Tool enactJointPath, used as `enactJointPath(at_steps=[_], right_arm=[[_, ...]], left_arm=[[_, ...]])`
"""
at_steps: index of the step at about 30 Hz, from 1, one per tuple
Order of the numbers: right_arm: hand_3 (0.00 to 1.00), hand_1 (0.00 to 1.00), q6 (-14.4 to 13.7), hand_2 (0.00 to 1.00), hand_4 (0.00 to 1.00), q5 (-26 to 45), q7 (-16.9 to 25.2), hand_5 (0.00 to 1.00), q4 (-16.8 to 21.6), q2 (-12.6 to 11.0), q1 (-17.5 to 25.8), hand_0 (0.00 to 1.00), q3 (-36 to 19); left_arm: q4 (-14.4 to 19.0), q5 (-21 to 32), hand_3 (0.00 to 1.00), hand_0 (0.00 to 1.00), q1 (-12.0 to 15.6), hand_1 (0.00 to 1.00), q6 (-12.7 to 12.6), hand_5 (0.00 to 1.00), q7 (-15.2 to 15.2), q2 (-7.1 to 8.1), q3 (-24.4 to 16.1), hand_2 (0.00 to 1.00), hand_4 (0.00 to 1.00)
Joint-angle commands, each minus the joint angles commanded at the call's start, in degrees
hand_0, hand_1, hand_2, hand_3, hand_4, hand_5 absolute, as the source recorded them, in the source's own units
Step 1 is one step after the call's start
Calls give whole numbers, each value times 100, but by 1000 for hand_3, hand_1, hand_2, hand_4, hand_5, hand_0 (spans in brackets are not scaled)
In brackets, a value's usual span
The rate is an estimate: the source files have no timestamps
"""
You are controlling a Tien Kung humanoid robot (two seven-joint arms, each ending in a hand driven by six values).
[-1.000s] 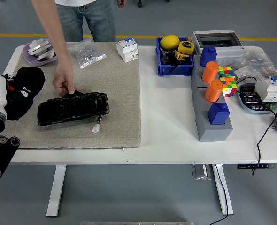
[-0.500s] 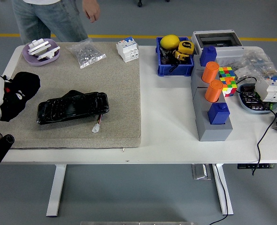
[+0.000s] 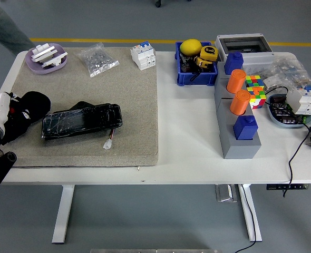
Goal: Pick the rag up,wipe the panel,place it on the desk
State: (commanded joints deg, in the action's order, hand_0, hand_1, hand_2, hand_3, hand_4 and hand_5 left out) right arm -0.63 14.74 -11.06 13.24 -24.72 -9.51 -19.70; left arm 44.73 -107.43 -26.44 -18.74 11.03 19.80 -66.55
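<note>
A shiny black panel [image 3: 81, 120] lies on the grey felt mat [image 3: 129, 95], with a small white connector [image 3: 108, 144] on a wire at its near right corner. My left hand [image 3: 2, 113], white with dark fingers, is at the mat's left edge, shut on a black rag [image 3: 25, 112]. The rag's right side touches or nearly touches the panel's left end. My right arm is not in view.
A purple dish [image 3: 46, 57] with white parts, a bag of screws [image 3: 96, 59] and a white breaker [image 3: 143, 55] lie along the mat's far edge. A blue bin [image 3: 196, 66], grey fixtures with orange cylinders [image 3: 236, 89] and a colour cube [image 3: 254, 87] stand at right. A person's leg [image 3: 5, 26] shows at top left.
The person took the hand off the panel and stepped away to the left. My left hand moved the rag right, up against the panel's left end.
</note>
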Motion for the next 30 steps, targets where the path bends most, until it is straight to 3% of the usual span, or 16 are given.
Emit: enactJointPath(at_steps=[3, 4, 9, 10, 19, 21, 22, 27, 28, 30], right_arm=[[620, 281, 1, 648, 998, 0, -1, 576, -1, -2, -1, 743, 3], [619, 281, 1, 647, 998, 3, -1, 574, -2, -3, 0, 743, 4], [619, 281, 5, 647, 998, 18, -2, 574, -4, -6, 12, 743, 3], [619, 281, 5, 645, 998, 19, -1, 573, -5, -4, 14, 743, -3], [619, 281, 0, 645, 998, 0, 21, 574, -4, 31, -2, 741, -66], [619, 281, 0, 645, 998, 7, 20, 574, -6, 32, 1, 741, -70], [617, 280, 1, 646, 998, 10, 20, 574, -7, 32, 2, 742, -69], [617, 280, 0, 646, 998, 22, 22, 574, -15, 30, 1, 742, -78], [616, 280, -2, 645, 998, 18, 23, 565, -15, 31, 1, 744, -89], [616, 280, -7, 645, 998, 10, 27, 565, -15, 31, 0, 744, -101]], left_arm=[[27, -25, 573, 609, 3, 731, 11, 2, 9, -3, -3, 638, 669], [34, -34, 575, 696, 4, 754, 15, 2, 12, -4, -3, 648, 699], [109, -99, 575, 696, 27, 754, 56, 2, 45, -20, -3, 648, 699], [129, -110, 577, 744, 31, 784, 61, 2, 49, -25, -7, 662, 728], [217, -182, 582, 766, 25, 786, 67, 2, 100, -11, -111, 673, 748], [255, -190, 582, 766, 34, 786, 103, 2, 109, 7, -157, 673, 748], [269, -204, 589, 782, 37, 803, 115, 11, 112, 11, -176, 734, 805], [428, -216, 589, 782, 103, 803, 304, 11, 163, 38, -315, 734, 805], [464, -219, 630, 815, 119, 824, 332, 153, 176, 42, -332, 783, 879], [568, -246, 630, 815, 168, 824, 390, 153, 201, 41, -391, 783, 879]])
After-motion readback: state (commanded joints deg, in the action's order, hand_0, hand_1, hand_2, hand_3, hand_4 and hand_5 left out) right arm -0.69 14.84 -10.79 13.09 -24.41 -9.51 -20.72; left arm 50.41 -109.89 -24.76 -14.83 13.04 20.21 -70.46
